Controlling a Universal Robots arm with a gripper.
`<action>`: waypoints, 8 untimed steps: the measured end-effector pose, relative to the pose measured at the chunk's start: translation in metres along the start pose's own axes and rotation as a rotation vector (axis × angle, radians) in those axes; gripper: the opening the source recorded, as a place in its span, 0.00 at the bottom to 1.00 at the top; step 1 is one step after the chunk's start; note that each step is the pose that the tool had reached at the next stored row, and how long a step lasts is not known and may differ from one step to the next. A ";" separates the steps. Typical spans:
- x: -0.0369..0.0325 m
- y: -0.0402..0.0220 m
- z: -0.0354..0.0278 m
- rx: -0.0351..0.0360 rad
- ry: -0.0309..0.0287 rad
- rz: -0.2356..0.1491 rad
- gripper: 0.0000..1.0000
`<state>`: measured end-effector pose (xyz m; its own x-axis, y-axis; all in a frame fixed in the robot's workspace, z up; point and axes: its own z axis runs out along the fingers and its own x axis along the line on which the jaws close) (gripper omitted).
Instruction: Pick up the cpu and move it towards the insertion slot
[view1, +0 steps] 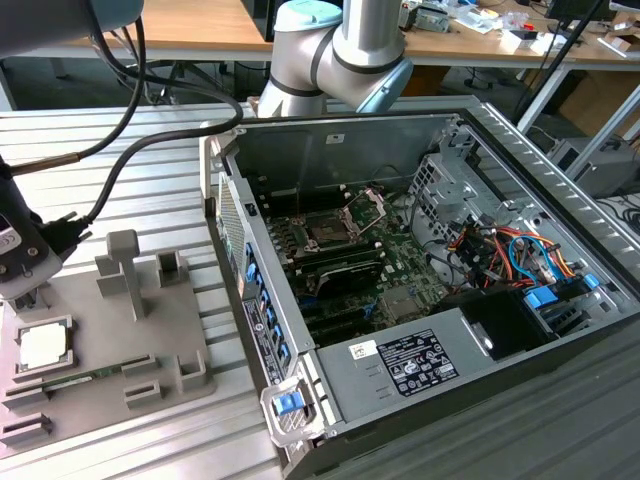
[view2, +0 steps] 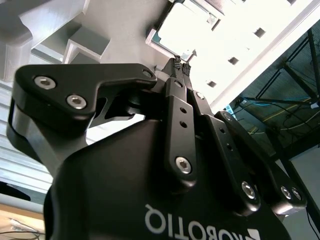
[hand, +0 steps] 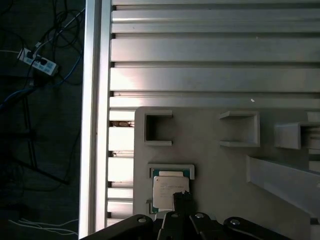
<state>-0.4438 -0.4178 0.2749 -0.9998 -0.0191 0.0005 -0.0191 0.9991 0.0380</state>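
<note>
The gripper (view2: 181, 64), its fingertips pressed together on nothing, hangs just above the cpu (hand: 165, 186) in the grey tray (hand: 220, 175). A clean pick likely needs them spread squarely astride opposite edges.

A white sticker (view1: 417, 362) with fine black print lies on the power supply (view1: 350, 398), by the near edge of the computer case (view1: 545, 165); nothing on it is legible. White lettering (view2: 200, 222) stands upside down on the black body of the gripper (view2: 181, 65). The chip (hand: 165, 190) perhaps bears faint marks.
</note>
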 end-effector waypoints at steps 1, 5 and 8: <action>0.0000 0.0000 0.0002 0.0001 0.0000 0.000 0.11; 0.0000 -0.0001 0.0011 0.0000 0.0000 0.000 0.11; 0.0000 -0.0002 0.0020 0.0000 -0.0001 0.000 0.11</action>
<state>-0.4438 -0.4180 0.2729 -0.9998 -0.0191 0.0005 -0.0191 0.9991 0.0380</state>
